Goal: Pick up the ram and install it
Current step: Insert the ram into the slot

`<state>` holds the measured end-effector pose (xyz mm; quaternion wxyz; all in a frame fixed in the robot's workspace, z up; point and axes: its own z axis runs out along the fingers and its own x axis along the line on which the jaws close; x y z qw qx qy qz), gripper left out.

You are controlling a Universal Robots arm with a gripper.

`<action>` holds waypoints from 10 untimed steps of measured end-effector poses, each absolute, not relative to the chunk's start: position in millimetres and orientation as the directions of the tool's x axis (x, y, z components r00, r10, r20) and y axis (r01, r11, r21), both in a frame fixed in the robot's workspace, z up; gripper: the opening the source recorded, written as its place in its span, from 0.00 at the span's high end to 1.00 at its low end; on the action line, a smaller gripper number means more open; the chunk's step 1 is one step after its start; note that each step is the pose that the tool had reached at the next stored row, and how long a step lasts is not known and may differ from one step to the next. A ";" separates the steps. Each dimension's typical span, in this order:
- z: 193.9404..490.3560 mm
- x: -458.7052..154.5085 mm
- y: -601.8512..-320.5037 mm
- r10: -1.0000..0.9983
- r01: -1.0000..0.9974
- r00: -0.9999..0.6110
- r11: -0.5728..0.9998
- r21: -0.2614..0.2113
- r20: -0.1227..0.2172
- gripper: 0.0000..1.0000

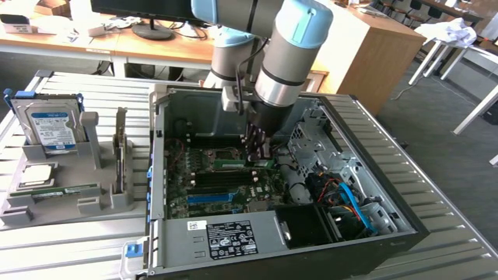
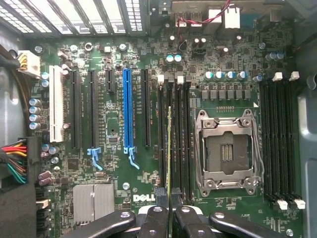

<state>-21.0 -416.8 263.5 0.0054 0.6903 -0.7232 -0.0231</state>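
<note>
Inside the open computer case [image 1: 327, 175], over the motherboard [image 1: 225, 181], my gripper [image 1: 259, 153] hangs at the end of my arm, fingers pointing down. My fingers [image 2: 157, 206] are pressed nearly together, pinching the ram [image 2: 169, 148] on its thin edge. In the wrist view I see the ram edge-on, a narrow green strip running out from between my fingertips along the bank of memory slots [image 2: 173, 139], just at nine o'clock of the empty processor socket [image 2: 227, 151]. I cannot tell whether it is seated in a slot or only above it. In the exterior view the ram [image 1: 245, 163] shows as a short green bar just under my fingers, lying across the board near its middle.

Outside the case, at nine o'clock of it on the slatted table [image 1: 435, 192], stands a grey parts holder [image 1: 70, 198] with a hard drive [image 1: 48, 125] upright at its far end, a square silver processor [image 1: 39, 175] lying flat, another green memory stick [image 1: 66, 191] and a dark expansion card [image 1: 121, 149] standing on edge.
</note>
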 end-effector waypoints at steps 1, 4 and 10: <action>263.2 -21.0 -416.8 -0.999 -0.998 -0.047 0.046 0.041 -0.024 0.87; 262.3 -21.0 -416.8 -0.999 -0.998 -0.047 0.046 0.041 -0.024 0.87; 260.5 -21.1 -416.8 -0.999 -0.998 -0.047 0.046 0.041 -0.024 0.87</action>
